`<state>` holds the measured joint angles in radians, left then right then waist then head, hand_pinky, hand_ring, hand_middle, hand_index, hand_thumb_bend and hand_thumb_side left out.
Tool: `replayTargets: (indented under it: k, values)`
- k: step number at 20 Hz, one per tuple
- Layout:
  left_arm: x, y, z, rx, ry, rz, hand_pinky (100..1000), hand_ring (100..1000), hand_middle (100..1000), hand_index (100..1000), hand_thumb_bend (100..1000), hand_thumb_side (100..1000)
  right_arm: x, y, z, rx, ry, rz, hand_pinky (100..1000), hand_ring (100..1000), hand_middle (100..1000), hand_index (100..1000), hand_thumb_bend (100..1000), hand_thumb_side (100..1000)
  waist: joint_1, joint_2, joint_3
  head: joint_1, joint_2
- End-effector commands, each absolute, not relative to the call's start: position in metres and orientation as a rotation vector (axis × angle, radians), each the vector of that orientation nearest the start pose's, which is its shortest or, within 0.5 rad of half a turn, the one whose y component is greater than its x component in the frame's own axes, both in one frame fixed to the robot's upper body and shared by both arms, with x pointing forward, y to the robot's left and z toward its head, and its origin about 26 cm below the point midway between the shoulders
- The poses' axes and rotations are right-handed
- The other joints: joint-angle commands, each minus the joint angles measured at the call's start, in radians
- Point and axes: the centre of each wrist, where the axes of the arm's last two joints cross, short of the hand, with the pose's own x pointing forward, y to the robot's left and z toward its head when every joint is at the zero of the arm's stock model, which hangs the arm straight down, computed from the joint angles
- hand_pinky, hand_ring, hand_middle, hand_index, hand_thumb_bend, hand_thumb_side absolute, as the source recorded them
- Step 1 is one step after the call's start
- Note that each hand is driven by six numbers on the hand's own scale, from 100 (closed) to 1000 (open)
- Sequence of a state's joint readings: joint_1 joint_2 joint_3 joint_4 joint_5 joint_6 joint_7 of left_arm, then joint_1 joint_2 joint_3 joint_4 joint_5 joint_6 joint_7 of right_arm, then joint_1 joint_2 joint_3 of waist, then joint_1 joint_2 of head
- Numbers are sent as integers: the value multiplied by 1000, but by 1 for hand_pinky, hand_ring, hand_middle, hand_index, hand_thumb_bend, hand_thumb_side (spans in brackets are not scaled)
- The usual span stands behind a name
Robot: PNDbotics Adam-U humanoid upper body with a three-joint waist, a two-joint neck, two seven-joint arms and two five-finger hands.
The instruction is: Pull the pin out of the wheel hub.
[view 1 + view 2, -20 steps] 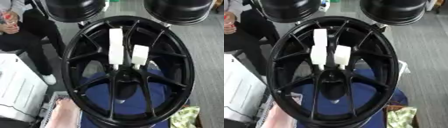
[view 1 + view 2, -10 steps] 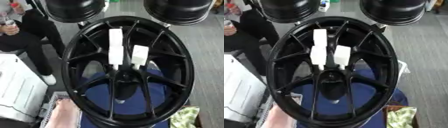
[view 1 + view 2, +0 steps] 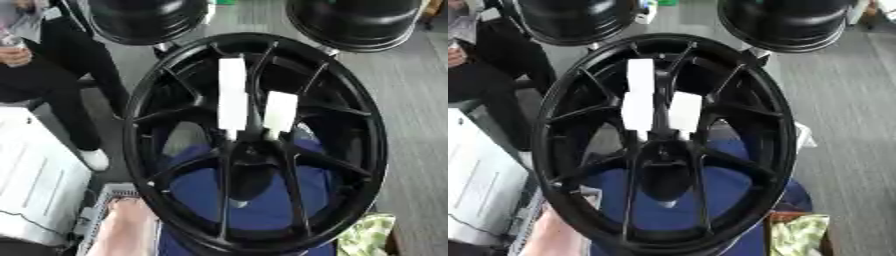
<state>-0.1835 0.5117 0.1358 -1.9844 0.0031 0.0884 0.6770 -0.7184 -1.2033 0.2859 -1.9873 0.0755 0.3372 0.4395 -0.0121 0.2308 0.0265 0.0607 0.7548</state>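
Observation:
A big black wheel hub (image 3: 166, 90) with thin spokes fills the middle of both views, standing tilted over a blue surface (image 3: 254, 200). Three white blocks stick up along the spokes just above the hub's centre (image 3: 251, 150): two in line (image 3: 232, 95) on the left and one (image 3: 280, 112) on the right. I cannot tell which of them is the pin. Neither of my hands shows in either view.
Two black round bodies (image 3: 144, 17) (image 3: 354, 20) sit beyond the wheel's top rim. A white box (image 3: 35, 180) stands at the left and a pinkish shape (image 3: 122, 230) at the bottom left. A green-yellow cloth (image 3: 798, 235) lies at the bottom right. Grey floor lies to the right.

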Motion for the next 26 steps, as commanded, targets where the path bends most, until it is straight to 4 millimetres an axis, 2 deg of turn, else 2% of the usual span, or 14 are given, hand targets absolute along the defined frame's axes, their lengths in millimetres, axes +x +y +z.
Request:
replayTargets:
  k: [1, 4, 8, 13, 19, 22, 26]
  values:
    - [282, 332, 211, 869, -2203, 268, 657, 960, 713, 767, 529, 719, 281, -270, 370, -842, -1440, 1651, 906, 896, 887, 929, 100, 497, -17, -29, -2, -6, -6]
    - [282, 332, 211, 872, -2202, 258, 658, 959, 713, 767, 529, 719, 294, -254, 375, -806, -1357, 1759, 910, 913, 899, 936, 100, 615, -20, -32, -8, -5, -4]
    - [281, 333, 211, 878, -2201, 254, 658, 960, 713, 767, 529, 719, 316, -231, 381, -753, -1298, 1846, 908, 911, 898, 935, 100, 687, -22, -36, -17, -1, -1]
    - [281, 333, 210, 878, -2199, 257, 658, 960, 713, 767, 529, 719, 337, -209, 377, -671, -1252, 1913, 905, 906, 896, 933, 100, 789, -21, -39, -20, 1, 4]
    - [282, 333, 211, 873, -2201, 257, 658, 959, 714, 767, 529, 719, 356, -183, 370, -586, -1246, 1964, 902, 903, 896, 933, 100, 837, -16, -45, -22, -6, 14]
    - [282, 332, 211, 872, -2201, 256, 659, 959, 714, 767, 529, 719, 361, -168, 365, -531, -1246, 1998, 900, 899, 894, 932, 100, 879, -15, -49, -23, -11, 15]
    - [282, 332, 210, 870, -2196, 255, 658, 960, 714, 767, 528, 719, 363, -156, 360, -482, -1243, 2028, 899, 898, 893, 931, 100, 875, -15, -52, -21, -16, 15]
